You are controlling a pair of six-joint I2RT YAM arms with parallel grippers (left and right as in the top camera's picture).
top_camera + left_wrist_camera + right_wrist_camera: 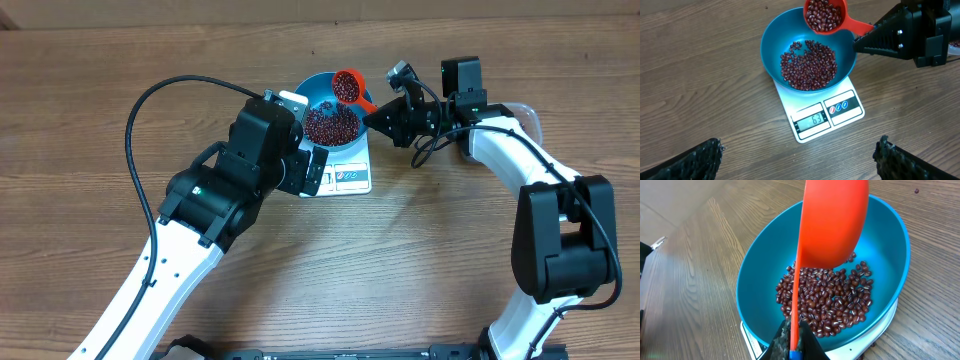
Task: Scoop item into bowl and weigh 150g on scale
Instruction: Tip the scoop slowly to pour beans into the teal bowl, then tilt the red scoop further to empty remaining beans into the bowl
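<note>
Counter (700,75): wood grain. Scale (786,97) lies flat on it; display (810,120) reads 63.

Bowl (775,40) stands on the scale, covering most of the platform. The display edge is left uncovered.

Beans (809,67): a loose layer over the bowl's bottom. The blue walls above it are bare.

Scoop (835,220): orange, filled with more beans. It is held in the air over the bowl's rim on the side away from the display. Its handle points toward the right arm.

Right claw (864,38): pressed together, pinching the scoop handle.

Left claw (797,160): spread wide, gripping nothing. It hangs above the counter just short of the scale's display edge.

One stray bean (916,190) lies on the counter beyond the bowl.
</note>
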